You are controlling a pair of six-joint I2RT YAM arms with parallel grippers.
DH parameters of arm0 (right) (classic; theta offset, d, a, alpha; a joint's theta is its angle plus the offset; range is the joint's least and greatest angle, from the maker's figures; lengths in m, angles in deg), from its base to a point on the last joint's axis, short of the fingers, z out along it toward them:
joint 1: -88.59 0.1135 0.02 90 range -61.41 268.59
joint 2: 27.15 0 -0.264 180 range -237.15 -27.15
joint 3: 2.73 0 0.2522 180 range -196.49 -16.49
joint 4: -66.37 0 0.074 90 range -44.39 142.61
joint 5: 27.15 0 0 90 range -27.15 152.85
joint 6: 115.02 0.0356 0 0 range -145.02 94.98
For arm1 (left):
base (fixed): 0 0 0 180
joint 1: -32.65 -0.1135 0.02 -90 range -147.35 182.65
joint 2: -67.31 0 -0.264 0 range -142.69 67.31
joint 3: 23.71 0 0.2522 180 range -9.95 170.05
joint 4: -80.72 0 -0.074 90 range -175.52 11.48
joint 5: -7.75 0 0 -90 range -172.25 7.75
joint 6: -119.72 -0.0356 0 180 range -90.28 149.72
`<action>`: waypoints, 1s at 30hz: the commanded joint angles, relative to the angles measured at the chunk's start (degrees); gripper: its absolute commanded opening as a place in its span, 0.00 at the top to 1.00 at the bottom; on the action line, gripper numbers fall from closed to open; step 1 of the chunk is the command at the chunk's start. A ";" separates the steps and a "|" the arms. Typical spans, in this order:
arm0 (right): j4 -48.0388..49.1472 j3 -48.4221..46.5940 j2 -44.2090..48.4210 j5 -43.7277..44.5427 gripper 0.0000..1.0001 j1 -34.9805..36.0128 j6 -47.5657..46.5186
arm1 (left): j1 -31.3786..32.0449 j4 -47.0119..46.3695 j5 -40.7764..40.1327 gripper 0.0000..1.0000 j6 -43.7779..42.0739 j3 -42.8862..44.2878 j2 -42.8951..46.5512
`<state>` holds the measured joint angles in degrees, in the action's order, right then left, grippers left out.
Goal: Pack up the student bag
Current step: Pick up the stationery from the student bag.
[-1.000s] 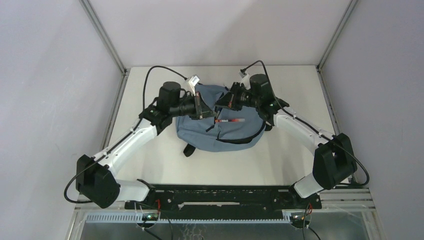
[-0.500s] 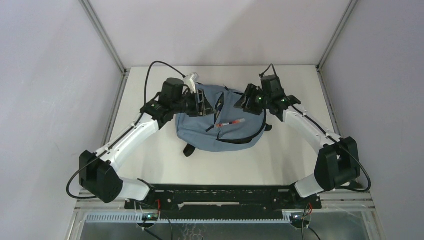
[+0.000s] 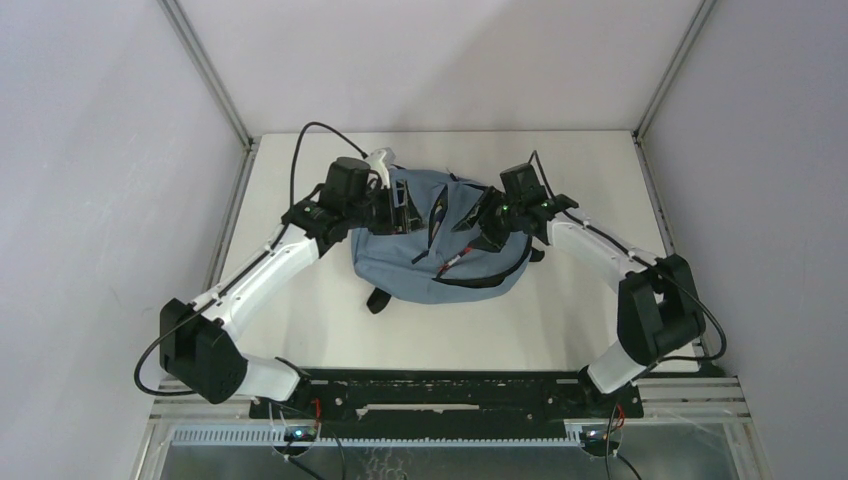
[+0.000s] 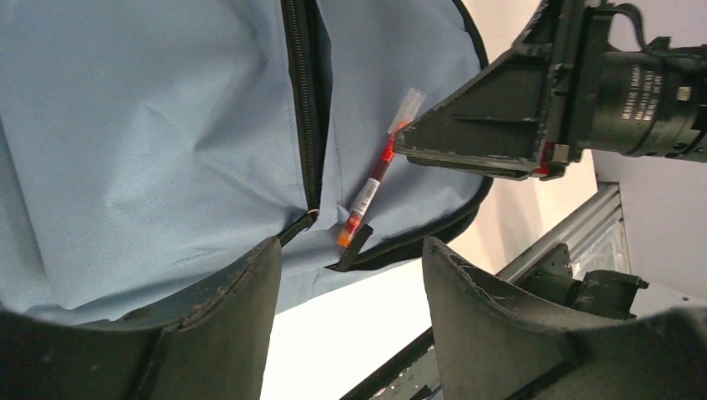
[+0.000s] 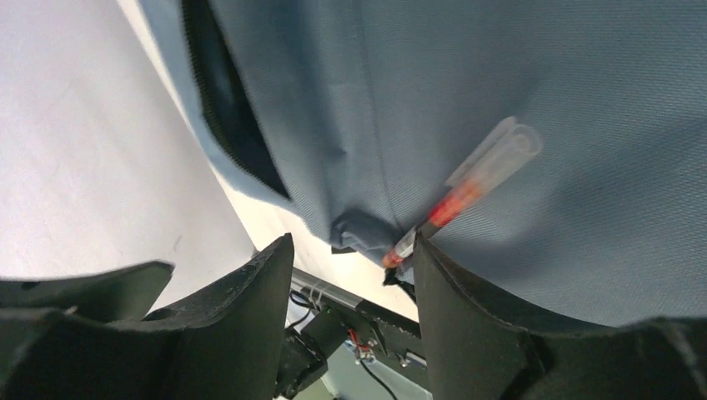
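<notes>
The student bag (image 3: 440, 262) lies flat in the middle of the white table, grey-blue with black zippers; its main zipper (image 4: 302, 108) gapes open. A red-orange pen with a clear cap (image 3: 455, 262) rests tilted on the bag's front, loose, its orange end by the black pocket zip pull (image 4: 354, 248). My left gripper (image 3: 405, 210) hovers over the bag's left part, open and empty (image 4: 350, 250). My right gripper (image 3: 478, 222) is over the bag's right part, open with nothing between its fingers (image 5: 350, 242); the pen (image 5: 467, 192) lies just beyond its right finger (image 5: 467, 317).
A black strap (image 3: 377, 298) sticks out from the bag's near left. Grey walls with metal posts (image 3: 215, 85) close in the table on three sides. The black mounting rail (image 3: 450, 385) runs along the near edge.
Both grippers went from shut to open. The pen slid down the bag's front and turned from level to tilted. The right gripper swung out to the right, then back in lower.
</notes>
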<state>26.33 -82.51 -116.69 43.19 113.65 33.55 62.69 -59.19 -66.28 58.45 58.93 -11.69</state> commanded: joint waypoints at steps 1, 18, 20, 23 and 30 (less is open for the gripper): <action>-1.38 0.03 -0.84 4.20 0.39 0.86 4.39 | 0.19 -0.04 -2.56 0.33 -1.74 1.07 2.49; -11.51 -8.28 -11.92 37.61 0.58 8.10 -3.31 | -0.05 0.05 -2.62 0.33 -1.97 -0.94 3.06; -10.88 -8.28 -10.81 38.13 0.74 8.55 -4.54 | -0.22 0.15 -3.18 0.33 -2.01 -1.43 3.40; -9.78 -8.32 -7.74 37.92 1.00 8.69 -6.29 | -0.55 0.13 -3.34 0.33 -1.72 -1.38 3.03; -2.36 -8.68 0.54 27.71 1.00 6.72 -16.81 | -0.82 2.74 -7.76 0.27 -0.05 4.52 -4.15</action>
<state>18.59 -90.27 -123.22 75.58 121.34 24.30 62.15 -57.73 -70.32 57.88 58.89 -11.08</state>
